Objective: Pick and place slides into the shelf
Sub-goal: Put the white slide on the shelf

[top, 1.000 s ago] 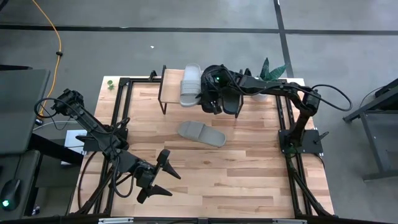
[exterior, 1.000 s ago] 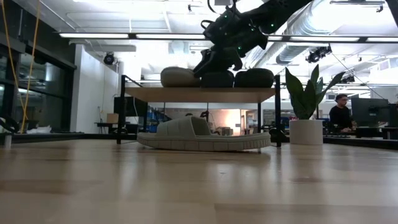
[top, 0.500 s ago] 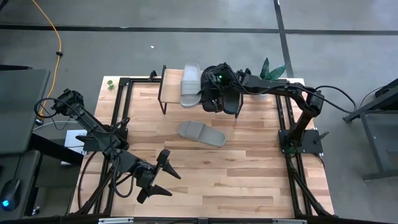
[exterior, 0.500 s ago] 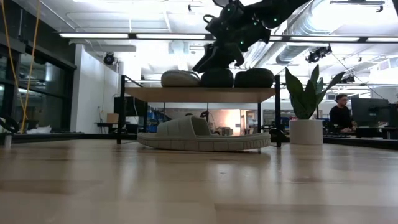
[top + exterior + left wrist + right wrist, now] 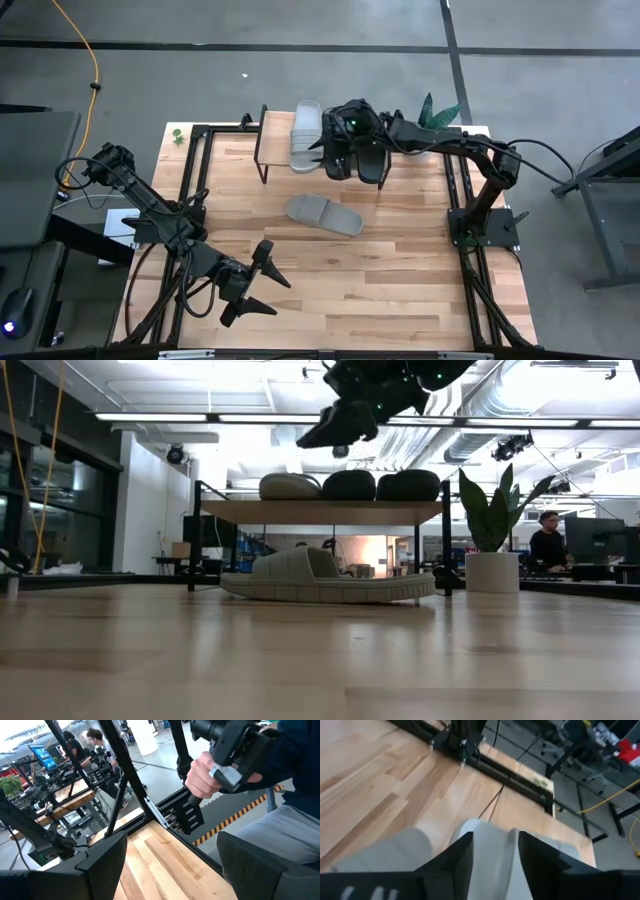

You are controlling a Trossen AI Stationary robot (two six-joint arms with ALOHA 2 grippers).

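The shelf (image 5: 275,135) stands at the table's far edge and bears three slides side by side. In the low view they are a light grey slide (image 5: 289,486) and two black slides (image 5: 350,485) (image 5: 408,485), all resting sole-down on the shelf board (image 5: 320,511). The second light grey slide (image 5: 323,215) lies flat on the tabletop in front of the shelf (image 5: 325,578). My right gripper (image 5: 335,432) hovers open above the shelf, over the grey and middle black slides (image 5: 333,140), touching nothing. In its wrist view the grey slide (image 5: 495,845) shows between its fingers. My left gripper (image 5: 255,290) waits open near the table's near left corner.
A potted plant (image 5: 435,113) stands at the shelf's right end, seen in the low view as a white pot (image 5: 492,570). Black frame rails (image 5: 200,170) border the table. A person's hand (image 5: 202,772) holds a controller beyond the near edge. Bare wood lies around the grey slide.
My right gripper has risen from the middle black slide on the shelf to well above it, drifting slightly toward the grey slide. The black slide stays on the shelf board.
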